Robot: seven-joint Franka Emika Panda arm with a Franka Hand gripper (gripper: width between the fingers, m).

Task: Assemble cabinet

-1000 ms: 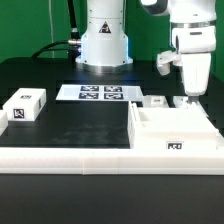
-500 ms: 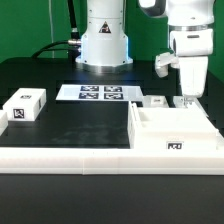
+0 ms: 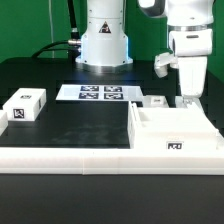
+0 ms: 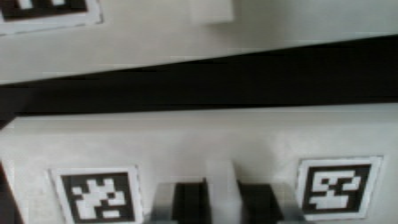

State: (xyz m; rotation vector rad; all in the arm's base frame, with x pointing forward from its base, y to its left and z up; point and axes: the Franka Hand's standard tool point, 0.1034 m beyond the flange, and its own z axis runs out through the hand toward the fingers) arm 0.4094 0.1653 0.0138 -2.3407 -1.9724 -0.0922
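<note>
Gripper (image 3: 186, 99) pointing straight down, low over the far edge of the cabinet (image 3: 175, 128). Two dark fingers (image 4: 187, 200) close together in the wrist view, with a thin white strip between them. Too blurry to tell if squeezing it or only around it. Right by the fingers, a white face with two square tags (image 4: 98, 195).

Cabinet sitting on the black table (image 3: 60, 125), at the exterior view's right: a big white box, open on top, with one tag on its near side. Small white piece (image 3: 155, 101) just beside the cabinet's far edge. Marker board (image 3: 100, 93) flat on the table beyond the cabinet, toward the exterior view's left. Small white block (image 3: 24, 106) well apart from the cabinet — far off to the exterior view's left. Long white rail (image 3: 60, 158) running along the cabinet's near side. Robot base (image 3: 105, 40) well beyond the cabinet.
</note>
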